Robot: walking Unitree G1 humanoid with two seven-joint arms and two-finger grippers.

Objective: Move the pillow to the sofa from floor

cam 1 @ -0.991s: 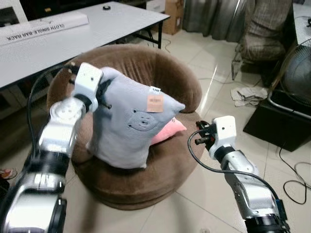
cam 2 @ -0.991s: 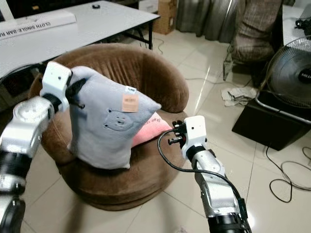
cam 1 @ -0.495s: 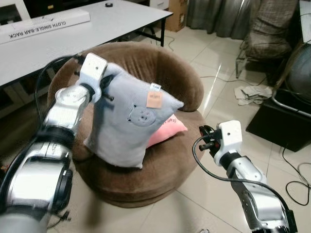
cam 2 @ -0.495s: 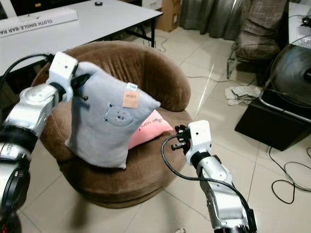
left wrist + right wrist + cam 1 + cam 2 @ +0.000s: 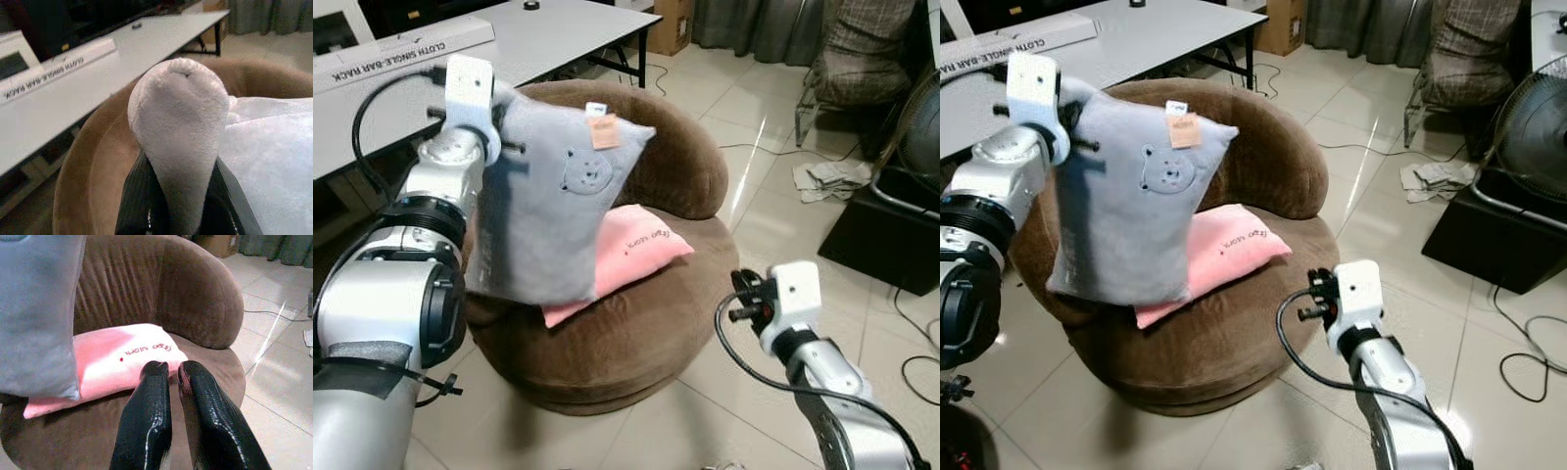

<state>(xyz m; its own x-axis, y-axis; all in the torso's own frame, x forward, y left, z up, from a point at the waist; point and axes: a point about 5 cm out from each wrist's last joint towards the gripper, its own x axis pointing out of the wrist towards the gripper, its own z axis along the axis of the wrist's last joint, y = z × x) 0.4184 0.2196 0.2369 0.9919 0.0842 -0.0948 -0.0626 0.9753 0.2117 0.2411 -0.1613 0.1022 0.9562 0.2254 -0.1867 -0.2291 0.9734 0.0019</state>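
Observation:
A grey pillow [image 5: 543, 196] with a bear face and an orange tag hangs upright over the left side of the round brown sofa chair [image 5: 675, 166]. My left gripper [image 5: 494, 122] is shut on the pillow's top corner [image 5: 178, 127], high above the seat. The pillow's lower edge rests against a pink pillow [image 5: 622, 255] that lies flat on the seat. My right gripper [image 5: 741, 299] is shut and holds nothing; it hovers off the chair's front right rim, pointing at the pink pillow [image 5: 122, 357].
A long white table [image 5: 509, 49] with a flat box stands behind the chair on the left. A fan [image 5: 1538, 127] on a black box, cables and crumpled cloth lie on the tiled floor at right. Open floor lies in front of the chair.
My left gripper has lifted the grey pillow and swung it toward the chair's left back, uncovering more of the pink pillow. My right arm has drawn back toward the front right.

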